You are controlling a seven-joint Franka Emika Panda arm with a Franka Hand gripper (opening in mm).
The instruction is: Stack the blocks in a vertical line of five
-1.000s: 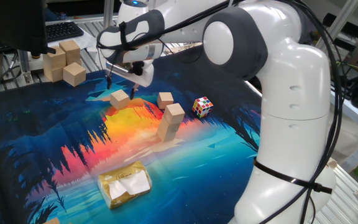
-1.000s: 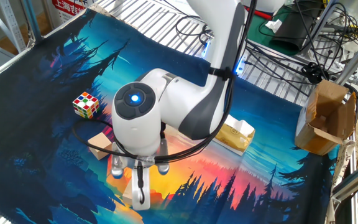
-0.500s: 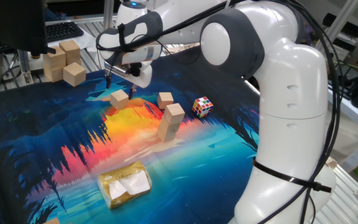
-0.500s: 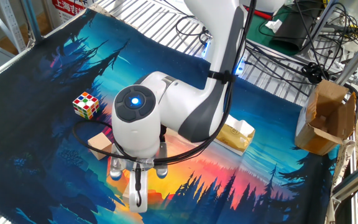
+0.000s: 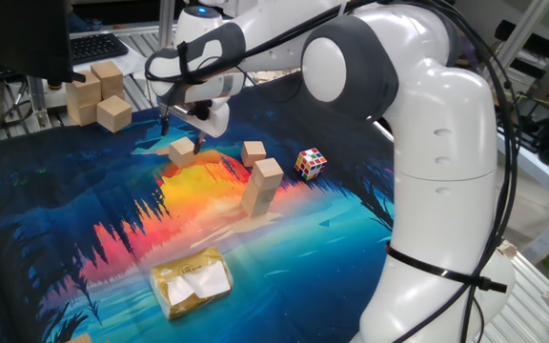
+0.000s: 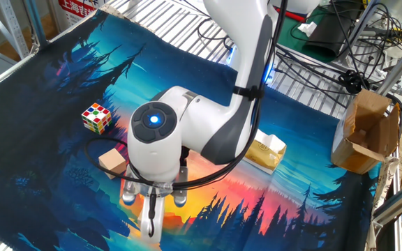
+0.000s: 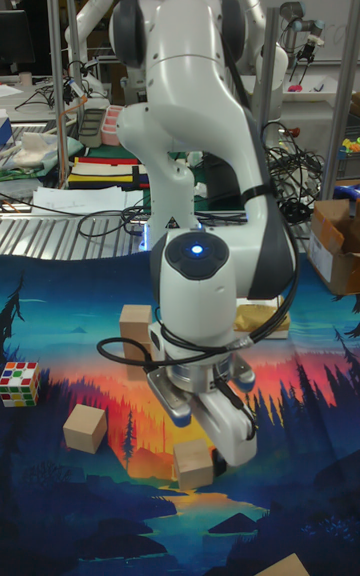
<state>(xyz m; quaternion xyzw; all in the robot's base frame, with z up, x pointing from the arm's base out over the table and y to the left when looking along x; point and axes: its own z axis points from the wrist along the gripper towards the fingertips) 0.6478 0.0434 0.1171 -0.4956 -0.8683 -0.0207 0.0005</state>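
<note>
Arm (image 5: 437, 162) is showing glossy white shells with dark grey joint bands. Wrist cap (image 7: 197, 250) is glowing with a round blue LED. Black cables are running along the links and looping around the wrist; one thin black cable is circling the base segment. Gripper (image 5: 183, 125) is sitting on a light grey flange, fingers (image 5: 201, 135) dark and thin.

the white arm (image 6: 187, 132) hangs over the mat, hiding a block (image 6: 112, 160) partly.
</note>
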